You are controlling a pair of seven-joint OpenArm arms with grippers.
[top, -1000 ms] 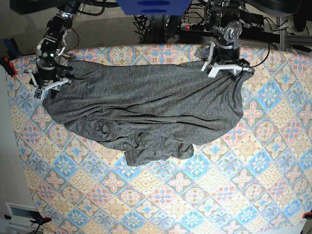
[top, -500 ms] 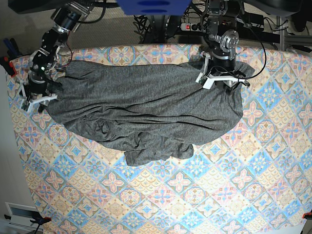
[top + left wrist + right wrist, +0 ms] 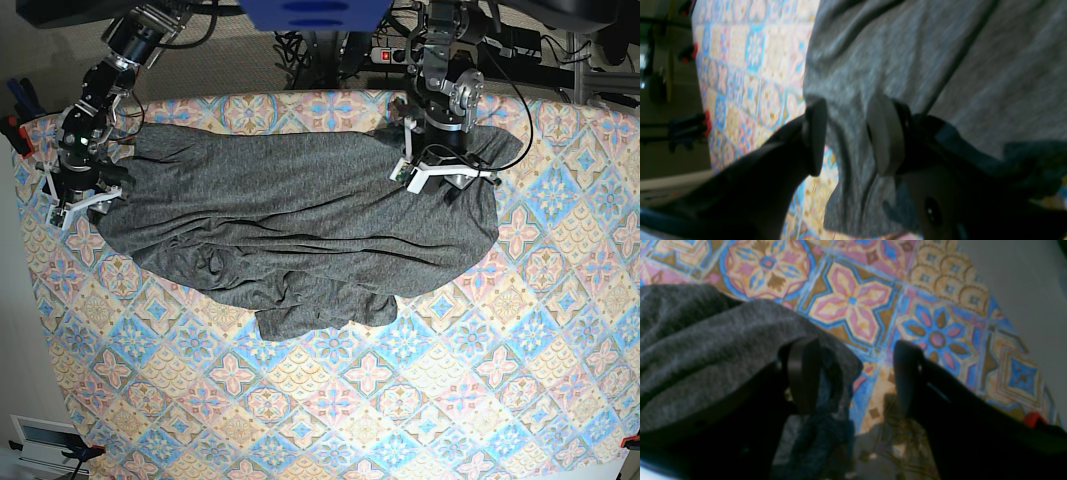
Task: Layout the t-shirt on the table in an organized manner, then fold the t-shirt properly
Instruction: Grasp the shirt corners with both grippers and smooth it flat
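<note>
Right wrist view: right gripper (image 3: 853, 376) is gaping wide, hovering above the t-shirt (image 3: 706, 340) edge (nothing pinched). Left gripper (image 3: 846, 136) is hovering part open above the t-shirt, clear of the cloth.

T-shirt (image 3: 300, 225) on table (image 3: 400, 400), apparently rumpled
</note>
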